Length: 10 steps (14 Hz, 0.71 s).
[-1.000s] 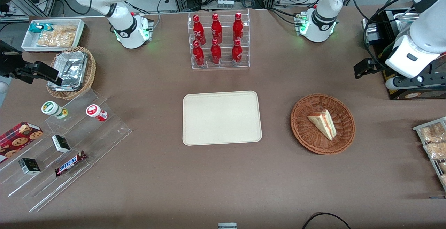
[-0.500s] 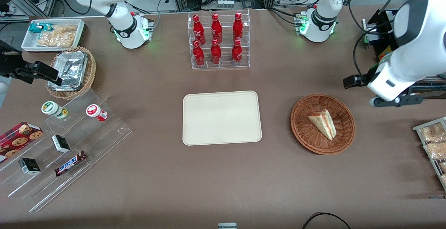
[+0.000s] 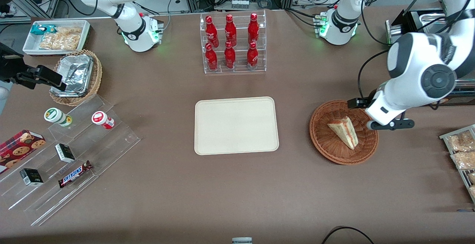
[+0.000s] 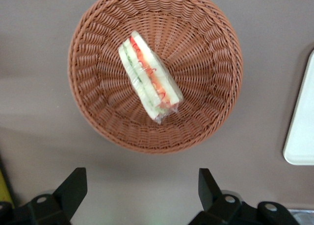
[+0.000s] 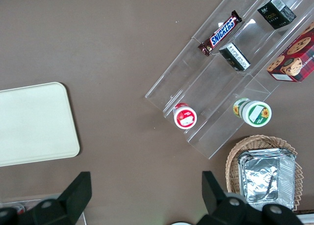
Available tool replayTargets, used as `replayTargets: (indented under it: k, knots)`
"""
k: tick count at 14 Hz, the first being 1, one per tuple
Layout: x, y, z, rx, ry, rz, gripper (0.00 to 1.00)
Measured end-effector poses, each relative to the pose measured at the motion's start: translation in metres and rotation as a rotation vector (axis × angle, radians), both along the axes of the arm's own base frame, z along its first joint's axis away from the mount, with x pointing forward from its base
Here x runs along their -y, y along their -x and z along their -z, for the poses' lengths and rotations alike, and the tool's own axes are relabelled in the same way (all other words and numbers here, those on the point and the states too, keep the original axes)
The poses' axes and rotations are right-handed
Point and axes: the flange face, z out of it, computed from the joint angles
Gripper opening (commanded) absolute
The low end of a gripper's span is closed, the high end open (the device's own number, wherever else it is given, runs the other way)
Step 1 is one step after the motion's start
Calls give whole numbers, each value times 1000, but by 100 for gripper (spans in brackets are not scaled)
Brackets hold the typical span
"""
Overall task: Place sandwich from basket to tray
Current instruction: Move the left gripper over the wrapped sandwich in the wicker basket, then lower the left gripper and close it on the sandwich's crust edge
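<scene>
Sandwich (image 3: 344, 132) lies in the middle of the round reddish-brown basket (image 3: 323, 140), a pale wedge in clear wrap with its red and green filling edge showing in the left wrist view (image 4: 148, 78). Nothing touches it. The basket (image 4: 93, 102) sits on the brown table (image 3: 237, 199), well apart from the tray (image 3: 236, 125), which lies flat and bare toward the parked arm's end from the basket; a corner of the tray (image 4: 301, 132) shows in the wrist view too.

The left arm's gripper (image 3: 378, 114) hangs above the basket's rim on the side toward the working arm's end, not down among the weave. In the wrist view the gripper (image 4: 142, 190) has its two fingers (image 4: 73, 188) spread wide, with nothing between them, and the sandwich is not between them.

Farther from the front camera than the basket and tray stands a clear rack of red bottles (image 3: 232, 43).
</scene>
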Motion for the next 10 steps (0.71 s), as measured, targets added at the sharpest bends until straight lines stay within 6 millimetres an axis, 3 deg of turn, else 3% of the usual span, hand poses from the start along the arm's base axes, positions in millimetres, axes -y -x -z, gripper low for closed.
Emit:
replayTargets:
  k: [5,10]
  knots:
    - [-2,13,58,83,13,-8,100]
    - [-1,21,79,134,-10,-206,100]
